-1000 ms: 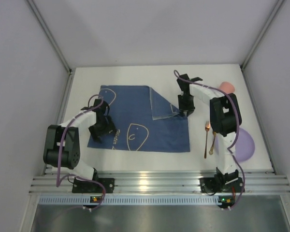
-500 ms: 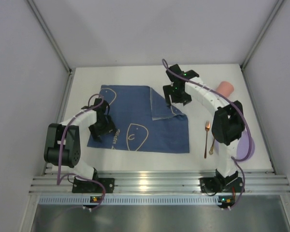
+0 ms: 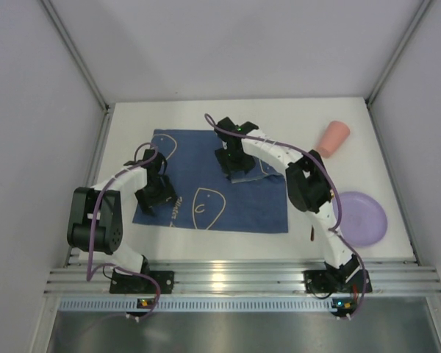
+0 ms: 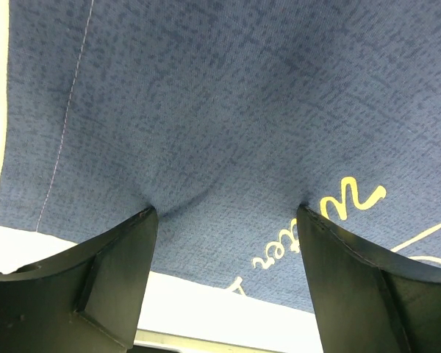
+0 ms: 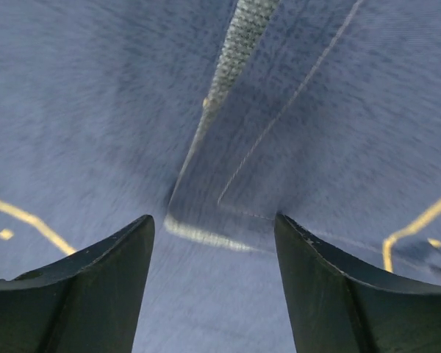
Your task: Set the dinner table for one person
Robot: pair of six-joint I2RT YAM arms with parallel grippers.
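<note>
left gripper presses placemat's near edge; right gripper over its folded corner

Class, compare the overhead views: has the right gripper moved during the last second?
Yes. The right gripper moved left, away from the pink cup, over the blue placemat.

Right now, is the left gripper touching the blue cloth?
Touching. In the left wrist view, the left gripper presses both tips into the blue cloth, dimpling it.

Right gripper swung left from right edge of blue placemat to its folded corner; jaws now parted. Right arm now hides fork and spoon, uncovers purple plate.
</note>
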